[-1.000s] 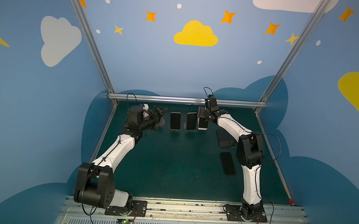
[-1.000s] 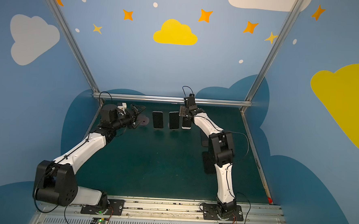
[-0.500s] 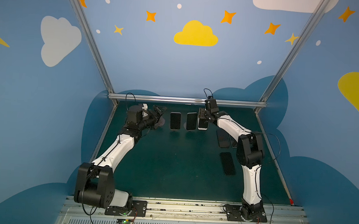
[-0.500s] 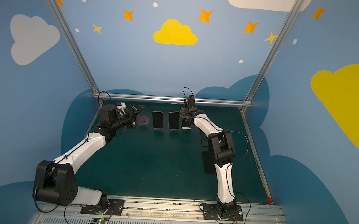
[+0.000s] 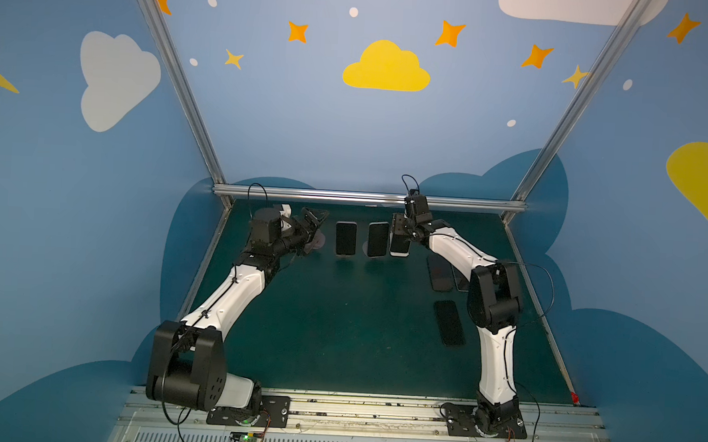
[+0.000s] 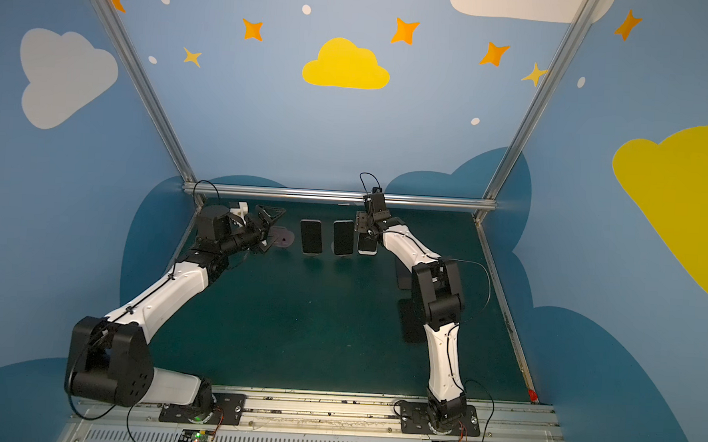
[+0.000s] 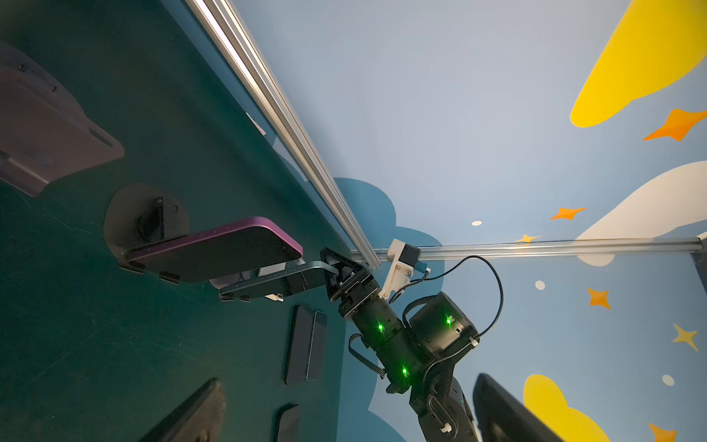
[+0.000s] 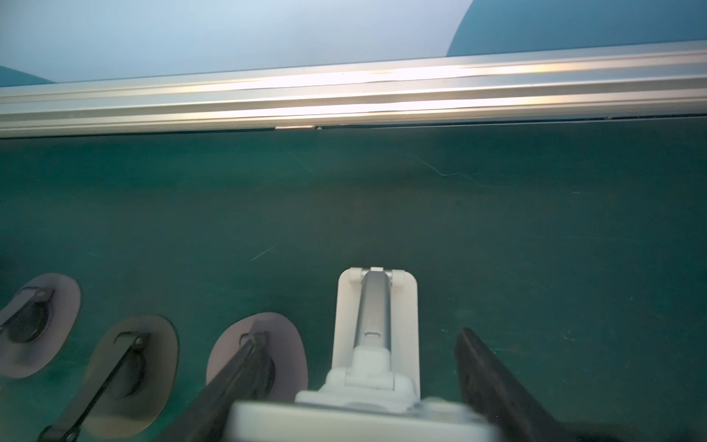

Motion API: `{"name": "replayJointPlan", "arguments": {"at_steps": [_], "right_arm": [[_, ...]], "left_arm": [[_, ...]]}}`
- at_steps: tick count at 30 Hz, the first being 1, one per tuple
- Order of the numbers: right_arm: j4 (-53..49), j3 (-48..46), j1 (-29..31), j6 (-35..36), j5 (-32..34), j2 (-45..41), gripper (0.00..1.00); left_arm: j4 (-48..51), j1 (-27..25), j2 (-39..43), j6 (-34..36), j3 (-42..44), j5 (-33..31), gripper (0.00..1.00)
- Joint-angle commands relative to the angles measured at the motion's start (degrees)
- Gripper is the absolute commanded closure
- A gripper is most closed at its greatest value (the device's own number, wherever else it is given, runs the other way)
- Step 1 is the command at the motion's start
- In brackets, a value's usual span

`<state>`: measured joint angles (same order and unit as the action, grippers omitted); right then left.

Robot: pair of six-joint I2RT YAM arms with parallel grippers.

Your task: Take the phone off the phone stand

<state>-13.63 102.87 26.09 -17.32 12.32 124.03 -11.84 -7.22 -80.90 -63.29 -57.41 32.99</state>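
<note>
- Table [image 5: 338, 333]: dark green surface, walled on three sides by blue panels with clouds and stars; an aluminium rail [image 5: 304, 194] runs along the back edge.
- Phone [image 5: 399, 250]: stands upright at the back of the table, rightmost in a row of three upright handsets. In both top views its upper part is covered by the right gripper [image 5: 400, 233]; only the lower part with a pale bottom edge shows.
- Phone stand [image 8: 344, 325]: white base plate with a grey hinged arm, seen in the right wrist view directly behind the phone's pale top edge. Whether the phone rests fully in the stand cannot be told.
- Right gripper: clenched on the phone, one dark finger [image 8: 237, 379] on each side edge near the top. Arm reaches to the back row from the right.
- Left gripper [image 5: 316, 230]: released, jaws spread wide, nothing between them. It hangs at the back left, just beside an empty stand [image 6: 283, 238] with a round greyish plate.
- Middle phone [image 5: 378, 239] and leftmost phone [image 5: 346, 238]: both upright on dark stands with round bases, screens dark, near each other but apart. The left wrist view shows the leftmost with a purple frame.
- Flat phones: a pair [image 5: 441, 272] lies face up on the right of the table, partly hidden by the right arm; a single handset [image 5: 449, 322] lies nearer the front, apart from the pair.
</note>
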Motion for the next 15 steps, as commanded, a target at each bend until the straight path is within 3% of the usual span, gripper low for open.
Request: {"name": "replayJointPlan", "arguments": {"at_steps": [1,15], "right_arm": [[0.3,-0.6,0.7,1.4,-1.1,-5.9,0.34],[0.4,-10.2,0.8,4.0,-0.1,-17.9,0.36]], "left_arm": [[-1.4,0.2,1.1,0.6,0.5,0.0,0.0],[-1.4,-0.5,1.5,1.2,0.2,0.1,0.0]]}}
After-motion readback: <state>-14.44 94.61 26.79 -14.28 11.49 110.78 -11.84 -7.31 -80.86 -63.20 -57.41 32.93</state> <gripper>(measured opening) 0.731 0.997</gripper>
